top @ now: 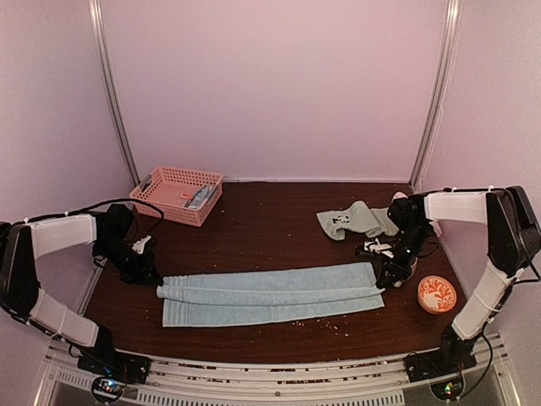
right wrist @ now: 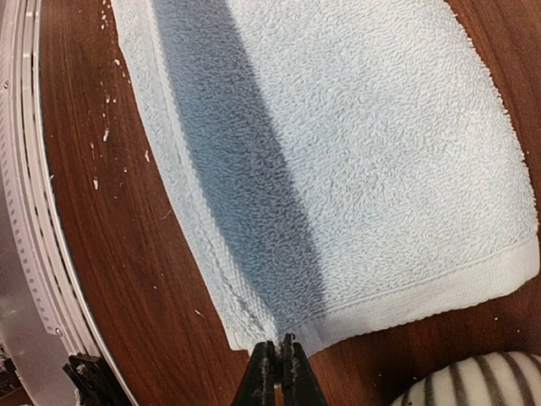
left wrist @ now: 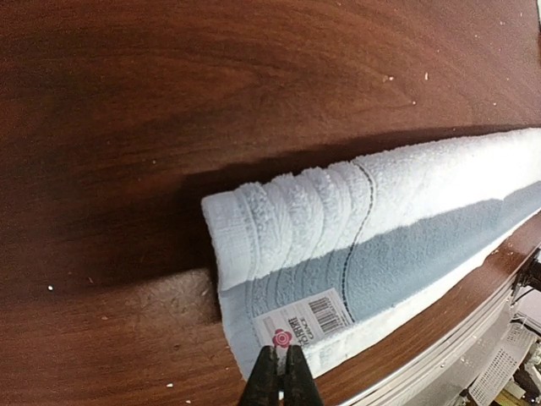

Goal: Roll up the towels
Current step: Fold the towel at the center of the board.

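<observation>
From above, the blue towel [top: 270, 296] was seen laid folded lengthwise along the near edge of the table [top: 254, 228], apparently readied for rolling. The left fingers [top: 145, 269] were set at its left end and the right fingers [top: 394, 272] at its right. At the left wrist, the corner beside the label [left wrist: 304, 320] was pinched tight. At the right wrist, the hem [right wrist: 423, 296] was likewise clenched (presumably for tension).

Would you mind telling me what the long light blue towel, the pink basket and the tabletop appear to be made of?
The long light blue towel looks like looped cotton terry, matte and fuzzy, with ribbed bands. The pink lattice basket seems moulded plastic, by its even grid. The dark brown tabletop shows glossy wood grain, possibly laminate.
</observation>
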Controlling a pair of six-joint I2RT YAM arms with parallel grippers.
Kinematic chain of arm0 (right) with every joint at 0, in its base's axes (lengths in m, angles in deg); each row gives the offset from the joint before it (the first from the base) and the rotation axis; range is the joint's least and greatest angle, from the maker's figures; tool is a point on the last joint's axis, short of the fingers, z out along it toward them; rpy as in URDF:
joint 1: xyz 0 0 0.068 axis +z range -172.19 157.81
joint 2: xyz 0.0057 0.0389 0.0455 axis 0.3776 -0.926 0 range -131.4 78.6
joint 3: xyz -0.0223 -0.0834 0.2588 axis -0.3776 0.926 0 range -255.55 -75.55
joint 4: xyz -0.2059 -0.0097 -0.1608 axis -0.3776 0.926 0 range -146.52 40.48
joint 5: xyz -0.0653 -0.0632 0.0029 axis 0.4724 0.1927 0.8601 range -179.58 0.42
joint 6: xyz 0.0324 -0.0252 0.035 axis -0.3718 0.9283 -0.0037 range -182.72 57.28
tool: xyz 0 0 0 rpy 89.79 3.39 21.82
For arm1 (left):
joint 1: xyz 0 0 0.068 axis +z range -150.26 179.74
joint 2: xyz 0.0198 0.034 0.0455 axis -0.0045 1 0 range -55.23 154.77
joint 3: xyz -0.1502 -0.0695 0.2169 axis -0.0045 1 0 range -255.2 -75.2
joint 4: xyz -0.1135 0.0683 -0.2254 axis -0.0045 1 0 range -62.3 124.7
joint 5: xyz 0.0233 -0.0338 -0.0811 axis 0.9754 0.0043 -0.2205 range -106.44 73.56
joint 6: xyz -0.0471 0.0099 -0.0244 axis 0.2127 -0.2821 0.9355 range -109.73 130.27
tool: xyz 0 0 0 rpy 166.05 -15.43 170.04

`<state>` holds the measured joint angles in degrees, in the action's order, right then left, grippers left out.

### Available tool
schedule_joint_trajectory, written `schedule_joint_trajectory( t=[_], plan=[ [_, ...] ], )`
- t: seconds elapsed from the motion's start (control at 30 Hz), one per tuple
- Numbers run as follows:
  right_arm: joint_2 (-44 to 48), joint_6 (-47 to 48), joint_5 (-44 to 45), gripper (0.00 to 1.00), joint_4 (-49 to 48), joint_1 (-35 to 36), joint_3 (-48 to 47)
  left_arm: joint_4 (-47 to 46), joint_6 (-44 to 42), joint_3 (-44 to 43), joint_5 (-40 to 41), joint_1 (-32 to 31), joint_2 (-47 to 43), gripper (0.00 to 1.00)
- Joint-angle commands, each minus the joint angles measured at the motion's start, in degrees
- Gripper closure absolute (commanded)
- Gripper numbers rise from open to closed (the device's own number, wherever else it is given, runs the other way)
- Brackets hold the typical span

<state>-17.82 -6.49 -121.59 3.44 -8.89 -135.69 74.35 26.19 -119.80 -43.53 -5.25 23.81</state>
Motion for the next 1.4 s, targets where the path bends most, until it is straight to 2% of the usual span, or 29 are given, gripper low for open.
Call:
schedule_joint_trajectory(
  t=[0.0, 0.13, 0.47, 0.67, 1.0, 1.37],
  plan=[
    [0.4, -0.5, 4.5, 1.0, -1.2, 1.5, 1.3, 0.8, -0.2, 0.7, 2.5, -1.4, 1.3, 1.0],
    [1.1, 0.7, 5.1, 1.0, -0.7, 2.1, 2.3, 2.0, 0.7, 1.0, 4.7, -2.7, 1.6, 1.0],
    [0.5, 0.9, 8.0, 1.0, -2.1, 2.5, 4.0, 2.5, 0.6, 1.3, 3.5, -4.6, 2.1, 1.0],
    [2.4, 1.7, 6.9, 1.0, 0.0, 2.5, 2.4, 5.5, -0.1, -2.3, 3.2, -4.6, -0.3, 1.0],
    [5.4, 2.7, 8.8, 1.0, 1.7, 2.5, 3.2, 7.9, -0.4, -1.6, 0.6, -4.9, -3.7, 1.0],
    [6.0, 2.9, 10.8, 1.0, 2.7, 2.5, 2.3, 7.6, -0.1, 1.0, 0.3, -12.2, -1.0, 1.0]
  ],
)
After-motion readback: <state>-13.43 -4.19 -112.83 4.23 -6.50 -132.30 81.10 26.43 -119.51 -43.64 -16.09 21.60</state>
